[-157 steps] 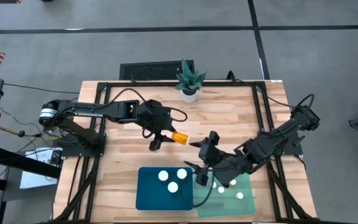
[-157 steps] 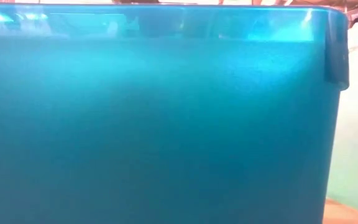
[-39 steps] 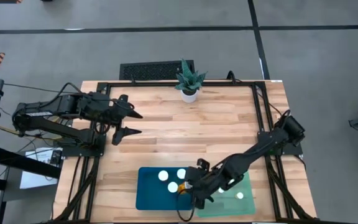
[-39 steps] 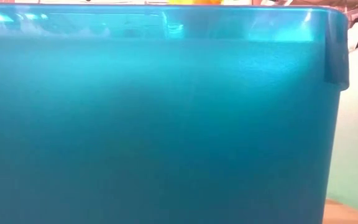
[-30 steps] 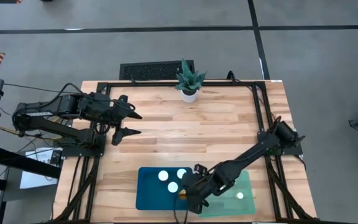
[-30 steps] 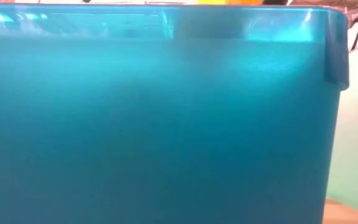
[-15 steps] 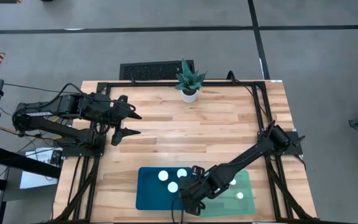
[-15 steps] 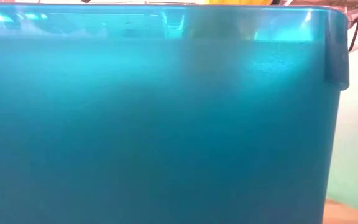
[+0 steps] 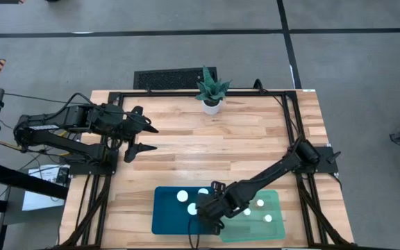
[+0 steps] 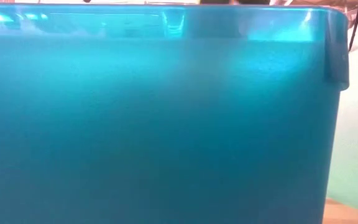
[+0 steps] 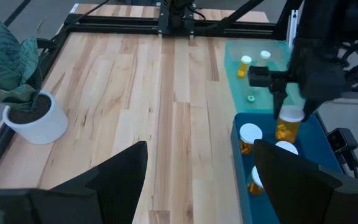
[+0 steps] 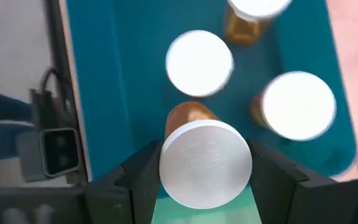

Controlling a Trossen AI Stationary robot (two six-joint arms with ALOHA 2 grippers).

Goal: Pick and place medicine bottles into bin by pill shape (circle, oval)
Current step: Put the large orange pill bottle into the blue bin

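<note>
The right gripper (image 12: 205,171) (clamped on a medicine bottle (image 12: 205,158)) hangs over the blue bin (image 9: 164,215), where three bottles already stand, while the left gripper (image 9: 144,137), fingers apart, waits empty at far left, so sorting looks nearly done.

Even, bright overhead light, soft shadows (low view a blurred blue tray (image 10: 154,124) wall).

We are in a robot lab or workshop: a butcher-block table (image 9: 207,139) edged with black metal framing (image 9: 287,132) stands on a bare grey floor (image 9: 186,48) marked with dark tape lines (image 9: 151,32), with loose cables (image 9: 40,167) alongside.
</note>
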